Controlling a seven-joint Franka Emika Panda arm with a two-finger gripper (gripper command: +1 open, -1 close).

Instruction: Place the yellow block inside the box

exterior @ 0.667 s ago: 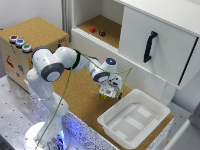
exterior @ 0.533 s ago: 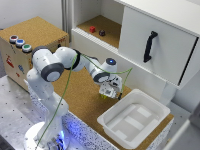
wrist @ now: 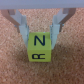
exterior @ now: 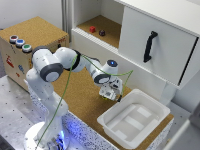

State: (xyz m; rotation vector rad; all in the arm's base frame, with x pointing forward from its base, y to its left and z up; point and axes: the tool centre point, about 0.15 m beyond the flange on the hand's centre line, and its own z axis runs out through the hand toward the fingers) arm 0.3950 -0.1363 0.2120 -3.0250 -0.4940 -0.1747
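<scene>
The yellow block (wrist: 40, 46), a small cube with black letters N and R, sits between my two fingers in the wrist view, with cork below it. My gripper (wrist: 41, 36) is closed on its sides. In the exterior view my gripper (exterior: 109, 95) points down over the cork mat, a short way to the exterior view's left of the box (exterior: 152, 102). The box is a shallow white bin with raised rectangles on its floor. In the exterior view the block shows only as a faint yellowish spot under the fingers. I cannot tell whether it is off the cork.
A cork-topped wooden box (exterior: 30, 50) with coloured buttons stands at the exterior view's left. A white cabinet behind holds a red block (exterior: 92, 29) and a dark round piece (exterior: 102, 33) on its open shelf. Its door has a black handle (exterior: 150, 46).
</scene>
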